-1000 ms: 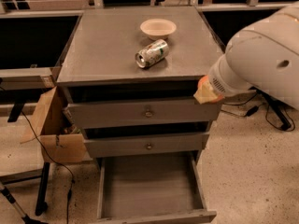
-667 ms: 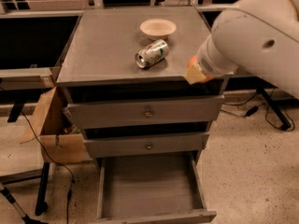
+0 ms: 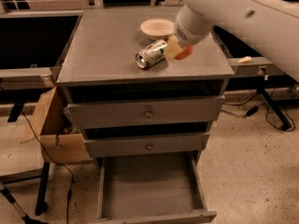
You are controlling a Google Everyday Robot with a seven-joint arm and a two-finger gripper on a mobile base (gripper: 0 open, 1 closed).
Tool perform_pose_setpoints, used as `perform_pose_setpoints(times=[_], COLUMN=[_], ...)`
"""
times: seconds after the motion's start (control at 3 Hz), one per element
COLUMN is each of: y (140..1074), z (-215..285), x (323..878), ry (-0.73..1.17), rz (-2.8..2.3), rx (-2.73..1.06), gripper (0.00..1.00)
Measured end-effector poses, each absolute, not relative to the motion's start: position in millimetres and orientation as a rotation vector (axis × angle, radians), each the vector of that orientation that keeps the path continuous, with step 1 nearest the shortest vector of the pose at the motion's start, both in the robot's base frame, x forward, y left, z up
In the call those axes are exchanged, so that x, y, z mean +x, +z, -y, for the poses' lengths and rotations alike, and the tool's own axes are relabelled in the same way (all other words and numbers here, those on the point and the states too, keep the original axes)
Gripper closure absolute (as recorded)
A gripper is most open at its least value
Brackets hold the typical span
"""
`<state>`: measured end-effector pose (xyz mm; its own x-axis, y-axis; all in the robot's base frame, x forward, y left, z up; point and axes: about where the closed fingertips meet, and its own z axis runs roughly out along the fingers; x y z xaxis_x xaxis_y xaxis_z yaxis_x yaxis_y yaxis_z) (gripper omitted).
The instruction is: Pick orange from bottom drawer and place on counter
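Observation:
The orange shows as a small orange patch at the tip of my gripper, which is shut on it. The gripper hangs from the big white arm and is low over the right middle of the counter, just right of the lying drink can; I cannot tell if the orange touches the counter. A beige finger hides most of the fruit. The bottom drawer is pulled open at the foot of the cabinet, and its grey floor is bare.
A silver-green drink can lies on its side mid-counter. A white bowl stands behind it. The two upper drawers are slightly open. A cardboard box is left of the cabinet; cables lie on the floor.
My arm has swung left and inward from beside the cabinet's right edge to over the counter, carrying the orange next to the can.

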<state>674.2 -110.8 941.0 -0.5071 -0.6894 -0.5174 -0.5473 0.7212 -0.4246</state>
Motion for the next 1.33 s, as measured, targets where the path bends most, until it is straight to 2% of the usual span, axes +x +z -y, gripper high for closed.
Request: perform_pose_setpoints(times=[0.33,0.67,1.33], y=[927.7,920.6,898.1], z=[97.1,107.8,156.3], x=[720.9,768.5,802.2], ry=[-0.193,-0.132,-0.072], rz=[-2.279,-2.366,-2.545], rx=[-0.971,-0.843,-0.442], gripper=[1.00,1.00,1.00])
